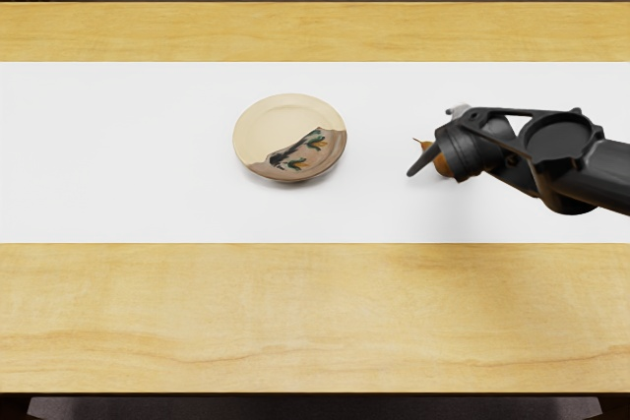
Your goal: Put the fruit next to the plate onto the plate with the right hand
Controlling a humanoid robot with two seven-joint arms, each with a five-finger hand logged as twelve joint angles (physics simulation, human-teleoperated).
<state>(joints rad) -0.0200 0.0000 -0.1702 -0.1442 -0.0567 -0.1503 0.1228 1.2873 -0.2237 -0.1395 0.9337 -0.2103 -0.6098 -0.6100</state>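
Bright, even light covers the table [315,322], probably from overhead. Shadows are faint, only a soft rim under the plate [266,130] on its near side. The white runner [118,154] looks flat and evenly lit. Everything is sharp to the table's corners.

High oblique head view over table [295,312]

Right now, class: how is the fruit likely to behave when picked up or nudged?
The fruit, mostly hidden under the right hand, looks rounded, so it may roll if nudged. Smaller than the plate, it is probably light.
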